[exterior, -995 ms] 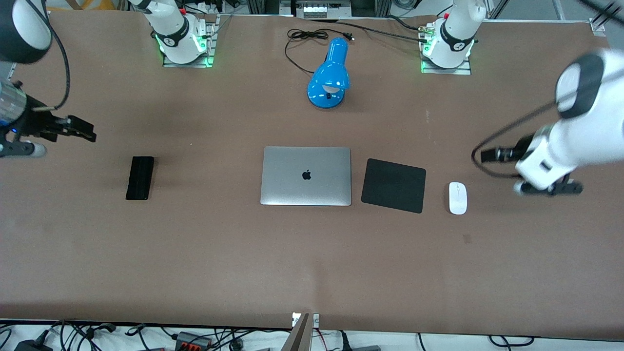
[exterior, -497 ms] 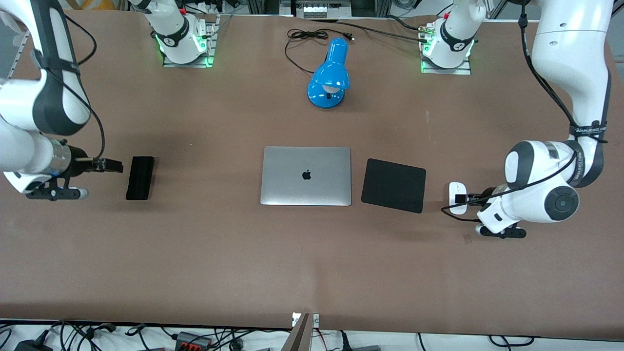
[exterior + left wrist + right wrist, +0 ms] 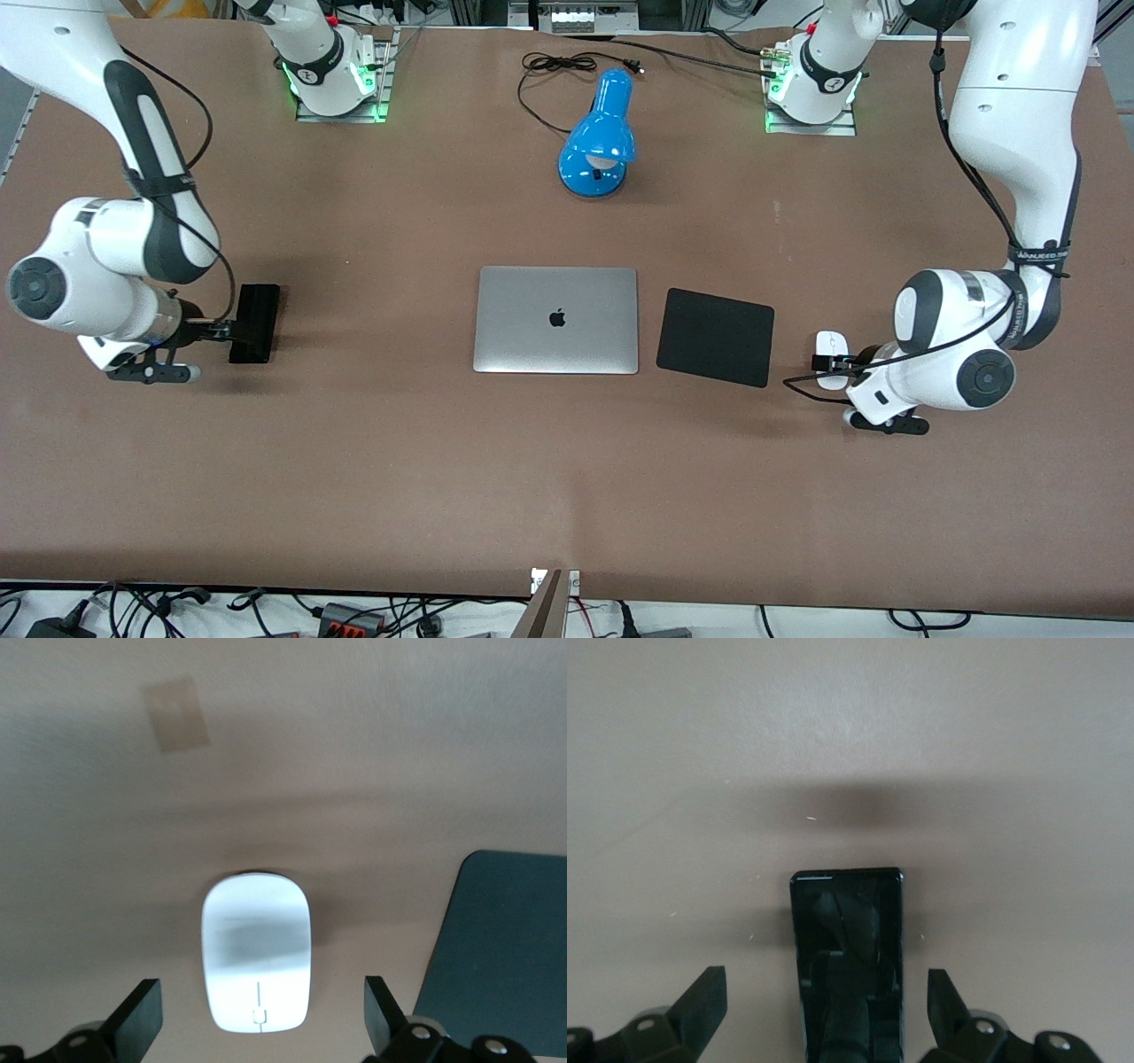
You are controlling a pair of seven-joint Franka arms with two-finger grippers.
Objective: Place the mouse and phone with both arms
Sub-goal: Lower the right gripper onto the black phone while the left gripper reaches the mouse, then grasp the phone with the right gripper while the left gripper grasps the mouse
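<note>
While both arms reach low over the table:
Left gripper (image 3: 257, 1028): jaws wide, mouse (image 3: 256, 964) lying between them, beside the black pad (image 3: 716, 337).
Right gripper (image 3: 824, 1019): jaws wide, straddling the phone (image 3: 849, 966).
Table (image 3: 354, 461): brown; laptop (image 3: 556, 320) mid-table, blue lamp (image 3: 599, 137) near the bases.

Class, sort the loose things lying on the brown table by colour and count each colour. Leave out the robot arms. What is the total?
Black: 2, the phone and the mouse pad
White: 1, the mouse
Silver: 1, the laptop
Blue: 1, the lamp
Total: 5
</note>
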